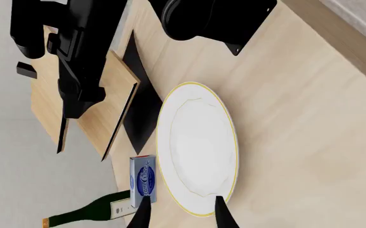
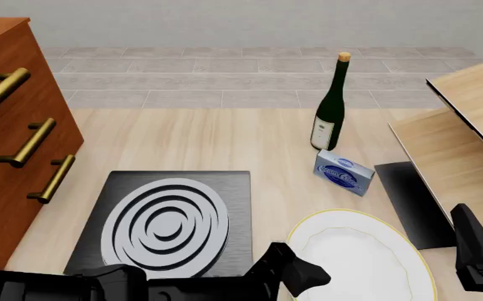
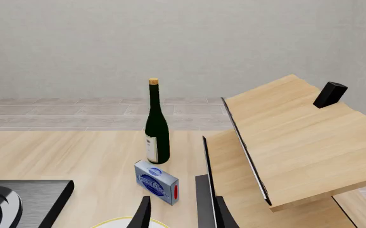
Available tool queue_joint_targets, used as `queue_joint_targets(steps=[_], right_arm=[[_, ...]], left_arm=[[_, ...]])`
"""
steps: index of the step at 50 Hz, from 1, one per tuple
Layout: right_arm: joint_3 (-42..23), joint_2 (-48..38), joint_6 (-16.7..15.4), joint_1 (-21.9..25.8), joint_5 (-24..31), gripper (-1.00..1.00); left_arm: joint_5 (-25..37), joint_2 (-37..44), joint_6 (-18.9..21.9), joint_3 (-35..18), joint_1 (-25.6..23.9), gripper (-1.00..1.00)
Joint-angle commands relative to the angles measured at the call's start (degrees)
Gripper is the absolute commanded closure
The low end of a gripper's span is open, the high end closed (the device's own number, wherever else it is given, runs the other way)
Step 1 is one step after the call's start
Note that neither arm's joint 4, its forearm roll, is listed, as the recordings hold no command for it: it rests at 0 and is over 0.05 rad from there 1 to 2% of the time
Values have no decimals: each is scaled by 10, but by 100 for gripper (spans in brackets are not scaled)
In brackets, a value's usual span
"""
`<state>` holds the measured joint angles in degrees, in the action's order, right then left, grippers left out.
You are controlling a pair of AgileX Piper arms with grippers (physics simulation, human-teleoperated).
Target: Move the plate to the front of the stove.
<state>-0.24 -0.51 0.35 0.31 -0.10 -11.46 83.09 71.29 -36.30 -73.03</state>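
The plate point(image 2: 360, 257) lies flat on the wooden table point(image 2: 224, 144), just to the right of the stove point(image 2: 168, 221) and near the table's front edge. It is white with a thin yellow rim.

The left gripper point(image 1: 181, 213) is open. Its two dark fingertips point(image 1: 142, 213) sit on either side of the plate's rim, and nothing is held between them. I cannot tell if they touch the plate. In the front view the left arm point(image 2: 141, 285) reaches in low, in front of the stove.

The right gripper point(image 3: 181, 213) is open too, and holds nothing. It sits off to the right of the plate.

Behind the plate lies a small blue and white box point(image 2: 344, 172). It has writing on it, but it is too small to read. Behind the box stands a dark green bottle point(image 2: 329, 113) with a white label, also too small to read.

A thin black slab point(image 2: 411, 202) lies right of the plate. Wooden shelves point(image 2: 459, 144) rise on the right, and a brown dresser point(image 2: 11, 132) with gold handles stands on the left. The floor behind is grey tile, and the wall is pale grey.
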Motion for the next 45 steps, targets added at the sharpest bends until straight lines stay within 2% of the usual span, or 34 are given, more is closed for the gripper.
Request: queue_joint_targets(steps=[1,7,45], right_arm=[[0,0,0,0,0,-100],[0,0,0,0,0,-100],[0,0,0,0,0,-100]], left_arm=[[-16,24,2,5,-2,-100],[-33,39,10,16,2,-100],[-51,99,8,-1,-5,-100]])
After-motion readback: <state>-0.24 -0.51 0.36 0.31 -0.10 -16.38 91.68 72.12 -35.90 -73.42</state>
